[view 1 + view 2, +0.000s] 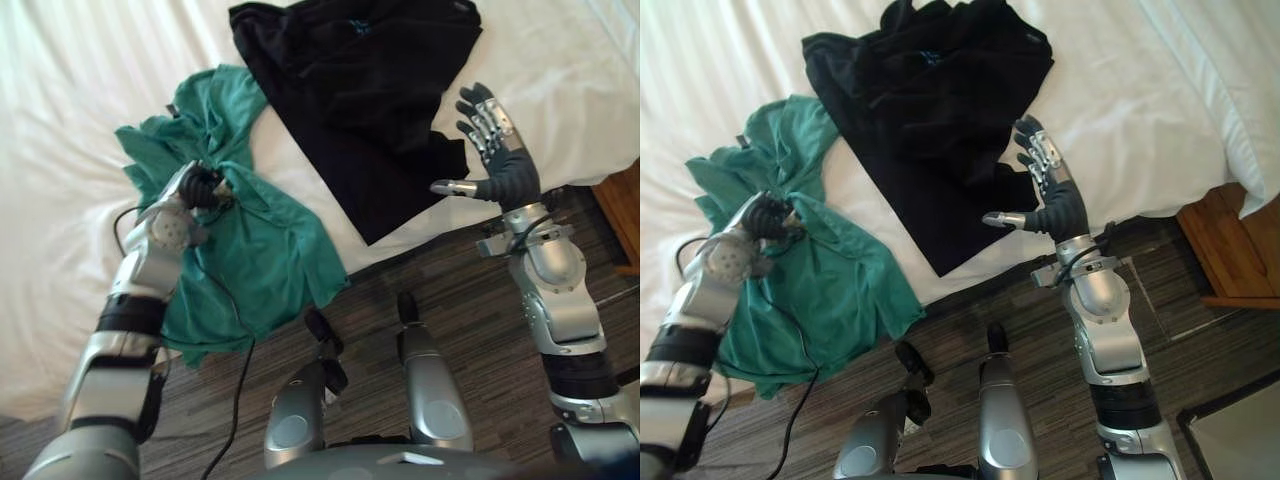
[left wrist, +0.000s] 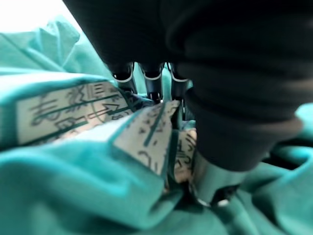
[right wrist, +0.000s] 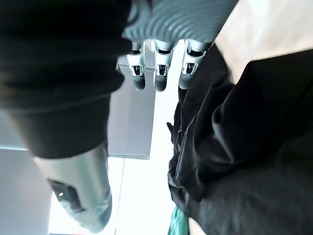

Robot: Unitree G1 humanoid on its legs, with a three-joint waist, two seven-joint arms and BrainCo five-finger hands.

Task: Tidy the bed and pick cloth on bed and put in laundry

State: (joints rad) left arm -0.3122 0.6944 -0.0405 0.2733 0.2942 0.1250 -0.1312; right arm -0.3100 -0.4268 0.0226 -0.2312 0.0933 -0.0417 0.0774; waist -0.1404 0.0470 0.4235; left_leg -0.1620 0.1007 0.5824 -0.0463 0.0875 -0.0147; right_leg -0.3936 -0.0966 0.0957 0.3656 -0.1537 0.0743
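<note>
A green garment (image 1: pixel 250 245) lies crumpled at the near edge of the white bed (image 1: pixel 70 90), part of it hanging over the side toward the floor. My left hand (image 1: pixel 200 188) is shut on a fold of this green cloth (image 2: pixel 73 191), with a white printed label (image 2: pixel 146 132) bunched by its fingers. A black garment (image 1: pixel 370 100) is spread on the bed further in and to the right. My right hand (image 1: pixel 495 150) hovers open beside the black garment's (image 3: pixel 244 127) lower right edge, fingers straight, holding nothing.
The bed's near edge runs diagonally, with dark wood-look floor (image 1: pixel 470 330) below it. A brown wooden bedside piece (image 1: pixel 1230 250) stands at the right of the bed. A white pillow (image 1: pixel 1230 80) lies at the upper right.
</note>
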